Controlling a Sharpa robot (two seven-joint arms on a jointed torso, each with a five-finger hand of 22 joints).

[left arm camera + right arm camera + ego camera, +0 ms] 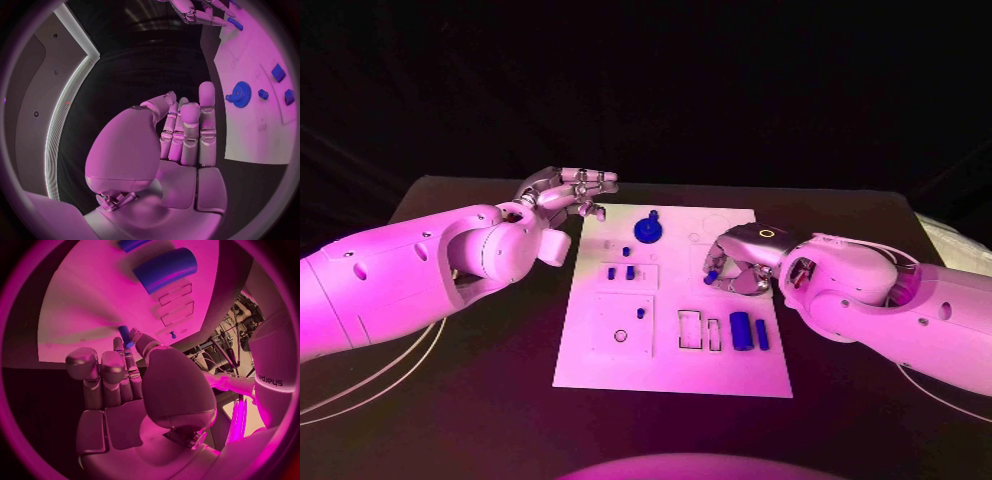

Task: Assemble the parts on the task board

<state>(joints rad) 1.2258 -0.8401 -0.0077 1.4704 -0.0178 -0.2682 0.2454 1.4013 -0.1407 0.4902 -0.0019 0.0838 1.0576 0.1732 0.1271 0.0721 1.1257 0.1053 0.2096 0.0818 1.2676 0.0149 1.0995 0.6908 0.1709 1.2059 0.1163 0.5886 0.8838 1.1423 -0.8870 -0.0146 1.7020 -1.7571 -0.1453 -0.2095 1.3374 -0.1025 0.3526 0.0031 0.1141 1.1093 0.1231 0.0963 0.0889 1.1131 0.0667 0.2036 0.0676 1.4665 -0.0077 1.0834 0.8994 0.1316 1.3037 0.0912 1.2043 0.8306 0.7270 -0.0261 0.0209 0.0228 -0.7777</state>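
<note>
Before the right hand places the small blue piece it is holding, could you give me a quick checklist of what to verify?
1. Right hand grips the small blue peg at its fingertips: ok.
2. Hand is over the task board: ok.
3. Left hand is off the board, holding nothing: ok.
4. Blue gear is apart from the right hand: ok.
5. Target hole for the peg: cannot tell.
6. Large blue cylinder lies away from the hand: ok.

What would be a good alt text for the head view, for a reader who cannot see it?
The robot's right hand pinches a small blue peg over the white task board on a black table. The left hand hovers open beside the board's far left corner. A blue gear and other blue parts lie on the board.
</note>
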